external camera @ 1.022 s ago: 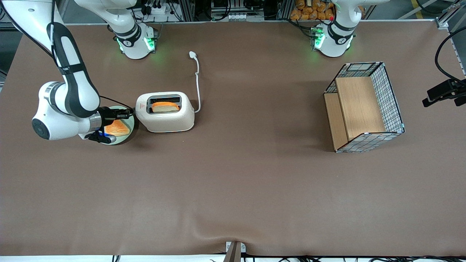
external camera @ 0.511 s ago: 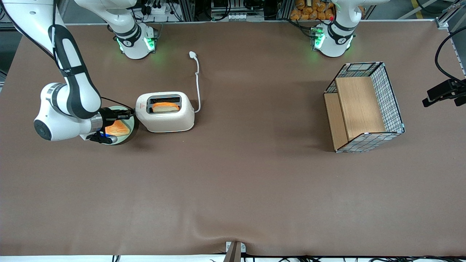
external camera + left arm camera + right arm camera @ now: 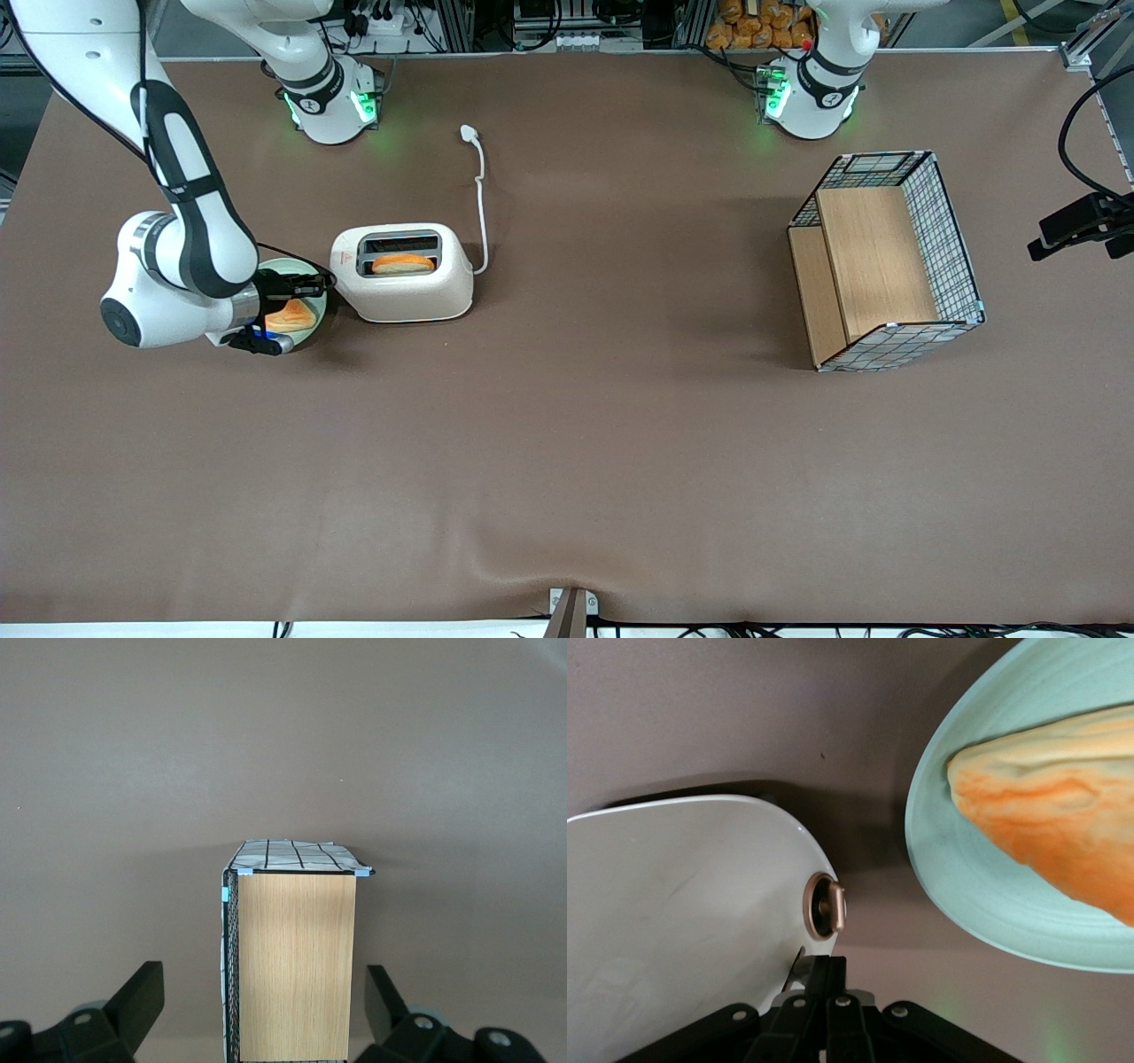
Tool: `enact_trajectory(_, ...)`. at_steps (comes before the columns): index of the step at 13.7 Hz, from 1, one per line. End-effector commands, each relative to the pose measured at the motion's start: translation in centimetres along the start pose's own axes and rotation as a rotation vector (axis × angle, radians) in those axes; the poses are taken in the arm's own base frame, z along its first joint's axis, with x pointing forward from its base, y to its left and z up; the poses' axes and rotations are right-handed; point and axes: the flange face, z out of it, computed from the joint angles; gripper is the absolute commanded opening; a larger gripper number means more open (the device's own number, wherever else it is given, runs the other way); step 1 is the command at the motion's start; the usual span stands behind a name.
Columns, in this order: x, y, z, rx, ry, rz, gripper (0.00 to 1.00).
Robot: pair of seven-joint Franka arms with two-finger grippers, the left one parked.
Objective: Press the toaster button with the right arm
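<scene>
The cream-white toaster (image 3: 407,292) stands on the brown table with a slice of toast (image 3: 403,263) sitting low in the slot nearer the front camera. My right arm's gripper (image 3: 321,283) is shut, its tips against the toaster's narrow end by the red triangle sticker (image 3: 346,262). In the right wrist view the shut gripper (image 3: 830,964) rests on a thin grey tab, the button (image 3: 795,972), on the white end of the toaster (image 3: 673,904), close to a round knob (image 3: 824,906). The gripper hides the button in the front view.
A pale green plate (image 3: 292,264) with a toast slice (image 3: 291,316) lies under my wrist, beside the toaster; the same plate (image 3: 957,877) shows in the right wrist view. The white cord (image 3: 481,204) runs to a plug (image 3: 468,133). A wire-and-wood rack (image 3: 886,261) stands toward the parked arm's end.
My right arm has shifted lower. The toast in the slot has sunk deeper into the toaster.
</scene>
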Motion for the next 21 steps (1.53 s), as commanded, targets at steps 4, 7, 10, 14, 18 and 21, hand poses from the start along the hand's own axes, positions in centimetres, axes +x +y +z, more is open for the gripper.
enact_trajectory(4,1.0,0.7,3.2,0.027,-0.024,-0.008,0.00)
enact_trajectory(7,0.4,0.3,1.8,0.031,-0.018,-0.018,0.00)
enact_trajectory(10,0.0,-0.8,-1.3,0.037,-0.023,-0.032,0.00)
enact_trajectory(14,0.2,-0.7,-5.2,0.039,0.005,-0.046,0.14)
enact_trajectory(18,0.1,-0.3,-9.4,0.019,0.035,-0.031,1.00)
enact_trajectory(21,-1.3,-0.6,-12.9,-0.001,0.107,-0.048,1.00)
